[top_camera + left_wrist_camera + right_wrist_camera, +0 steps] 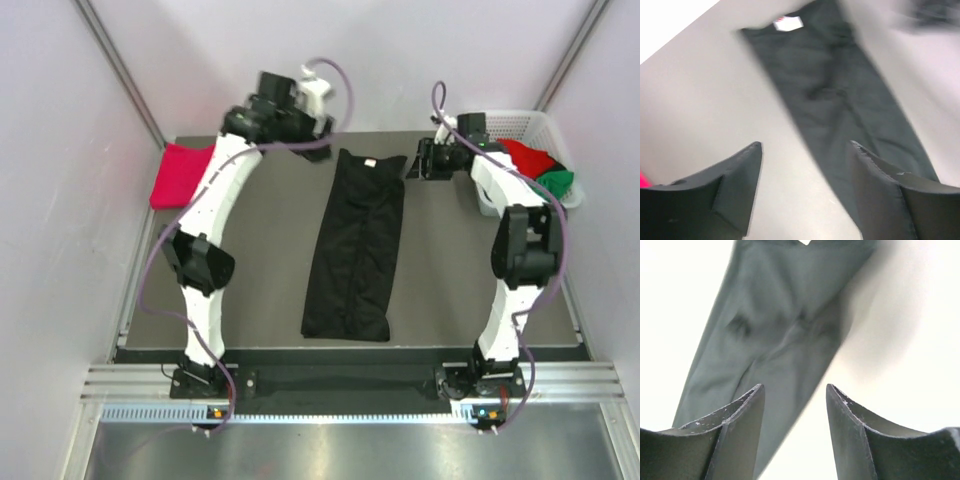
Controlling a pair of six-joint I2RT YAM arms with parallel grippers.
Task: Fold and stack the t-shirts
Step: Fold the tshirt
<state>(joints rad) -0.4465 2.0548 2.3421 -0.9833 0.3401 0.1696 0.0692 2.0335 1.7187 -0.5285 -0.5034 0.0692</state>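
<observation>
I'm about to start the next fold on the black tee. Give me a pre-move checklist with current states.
1. Left gripper open, nothing in it: ok.
2. Right gripper open and empty: ok.
3. Black t-shirt lies as a long narrow strip on the table, free of both grippers: ok.
4. Crimson-pink t-shirt at the far left corner, apart from the black one: ok.
5. Red t-shirt and green t-shirt inside the white mesh basket, away from the strip: ok.
6. Strip's layers lined up edge to edge: cannot tell, the wrist views are blurred.
</observation>
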